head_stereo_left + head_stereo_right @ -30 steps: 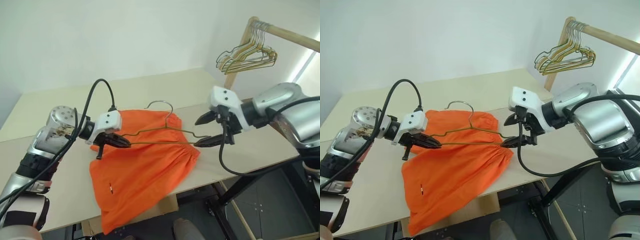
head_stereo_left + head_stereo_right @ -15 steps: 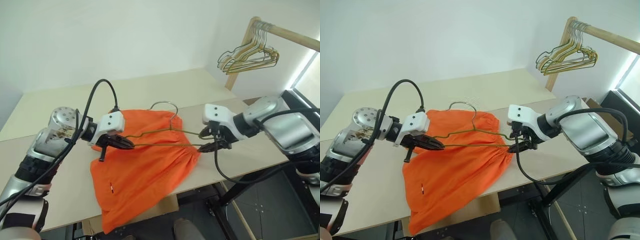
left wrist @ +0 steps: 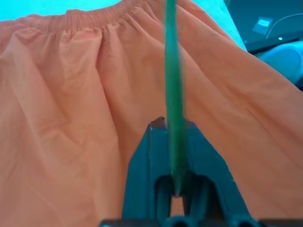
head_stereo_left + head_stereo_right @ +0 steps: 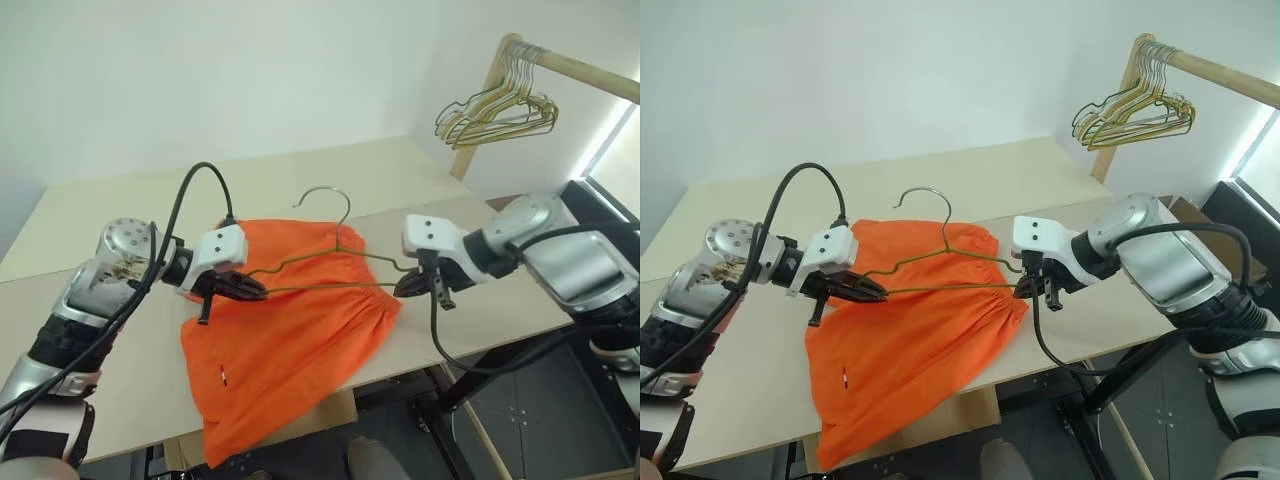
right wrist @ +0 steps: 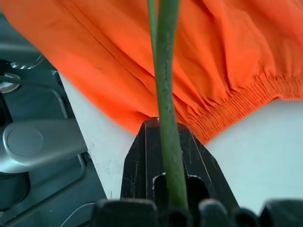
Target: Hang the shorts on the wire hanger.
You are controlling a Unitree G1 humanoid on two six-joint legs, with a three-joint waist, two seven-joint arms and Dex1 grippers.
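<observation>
We hold the hanger by both shoulders above the shorts.

Our left gripper is pinched on the hanger's left end, its fingers close together with the wire running between them, and our right gripper is clamped on the right end (the wire passes straight through its closed fingers). The hanger sits raised just over the shorts, hook up and away from us. The shorts lie flat on the table, waistband toward our right gripper, one leg draping over the near edge. A bunch of hangers hangs on a wooden rail at far right.
</observation>
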